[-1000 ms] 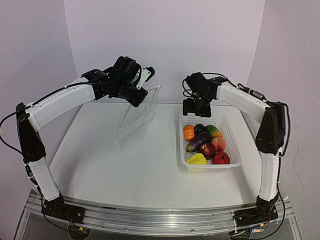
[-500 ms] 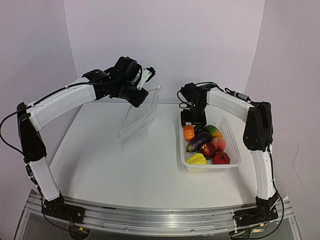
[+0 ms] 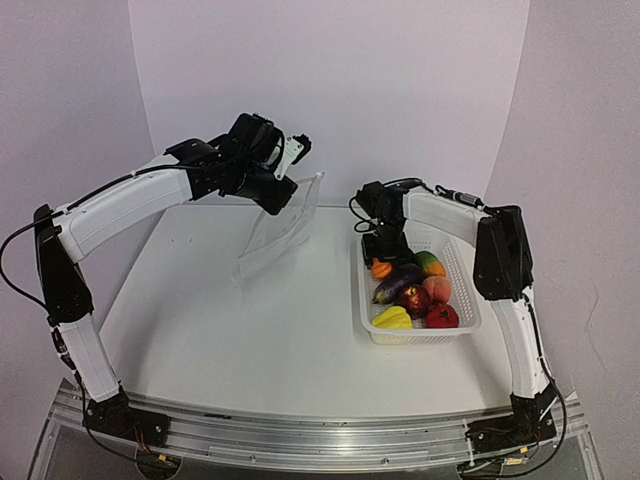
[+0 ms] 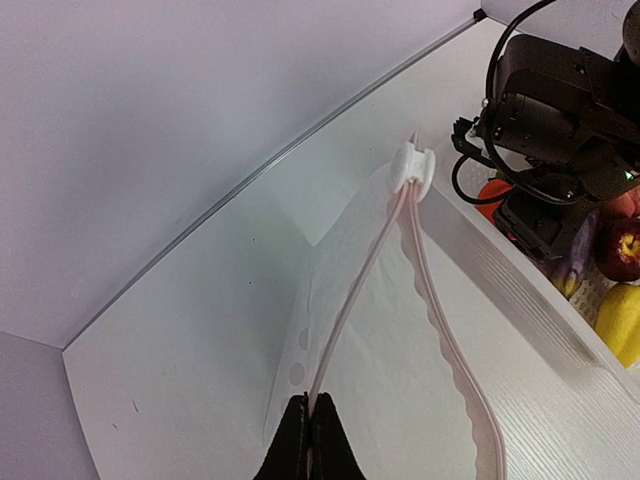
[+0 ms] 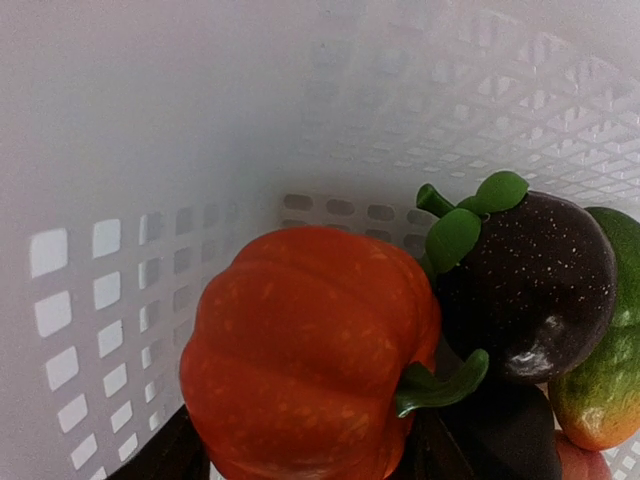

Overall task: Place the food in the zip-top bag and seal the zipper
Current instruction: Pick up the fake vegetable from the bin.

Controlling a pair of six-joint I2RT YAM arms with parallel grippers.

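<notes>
From above, the left end effector holds the zip-top bag by its top edge, tilted, over the far middle of the tabletop; the basket lies near the right edge, and the right end effector is down inside its far left corner, over the pumpkin; the eggplant, mango, peach, yellow pepper and red apples lie in the basket too.

The left wrist view adds what the overhead view cannot show: the dark fingers are pinched narrow on one strip of the zipper, while the other strip curves away from it, so the mouth gapes; a white clip joins them at the far end.

The right wrist view shows the fingers spread wide, one on each side of the pumpkin; whether they press it I cannot tell; the dark round one touches the pumpkin, against the basket wall.
</notes>
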